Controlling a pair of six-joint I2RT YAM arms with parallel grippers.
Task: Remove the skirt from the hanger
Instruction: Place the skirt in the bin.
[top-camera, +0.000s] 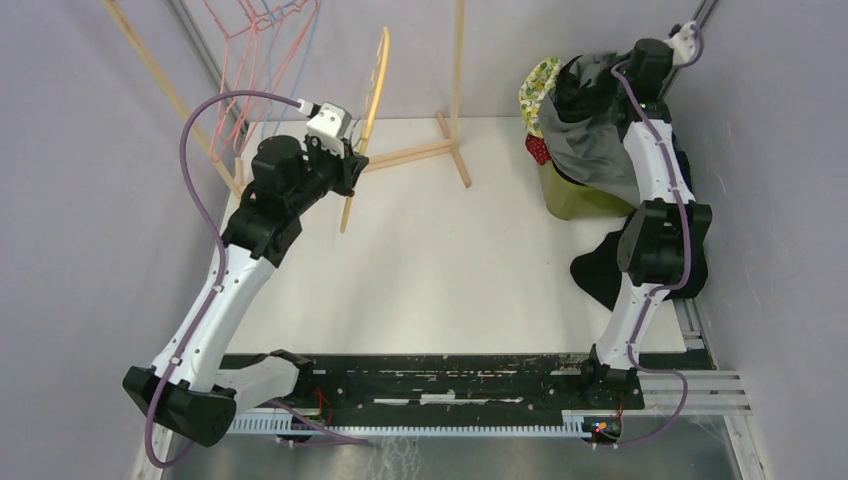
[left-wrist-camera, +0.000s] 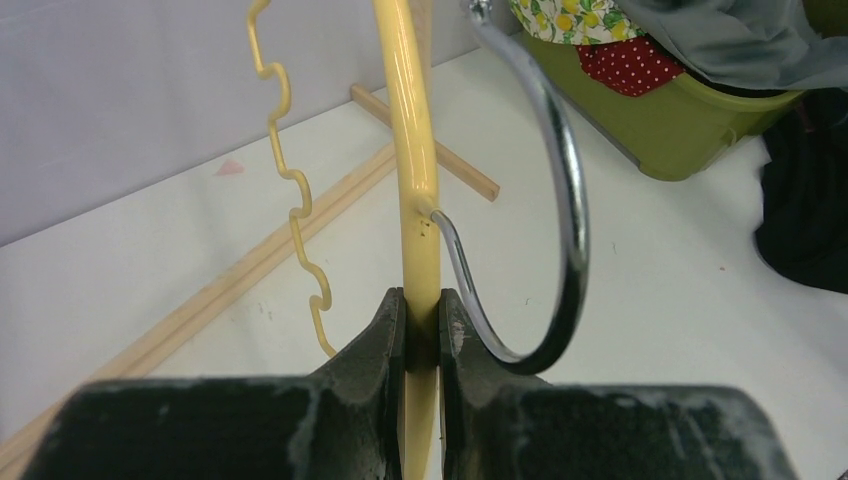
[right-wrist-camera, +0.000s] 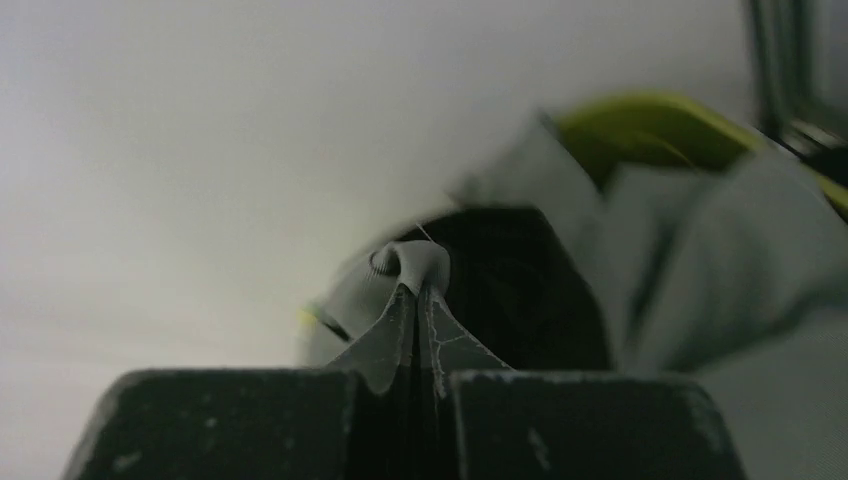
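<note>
Top external view: the yellow hanger (top-camera: 372, 110) stands upper left of centre, seen almost edge on. Its long axis runs from the left tool (top-camera: 356, 165) up toward the top of the frame, and nothing hangs from it. The grey skirt (top-camera: 590, 140) is in the upper right, bunched and draped over the green bin (top-camera: 585, 200). It lies well apart from the hanger, to its right across the white desk (top-camera: 450, 280). The right arm is much the nearer to it. Its wrist sits above the bin, and the right tool (right-wrist-camera: 418, 290) is lost among the folds in this view.

The left wrist view shows what the top one cannot. The left tool is clamped on the hanger's yellow bar, just below where the metal hook (left-wrist-camera: 565, 200) joins it. The notched side arm on the left of the frame carries no cloth. The skirt appears only in the upper right corner, above the bin.

The right wrist view, though blurred, settles the other grip. The right tool's fingers are pressed together on a small pinch of grey fabric, with the bin's green rim behind, upper right.

The skirt looks free of the hanger. What seems to remain is letting it go, so the key question is whether the pinch hangs over the bin's mouth. The top view suggests it does, though part of the skirt spills over the bin's front wall.
</note>
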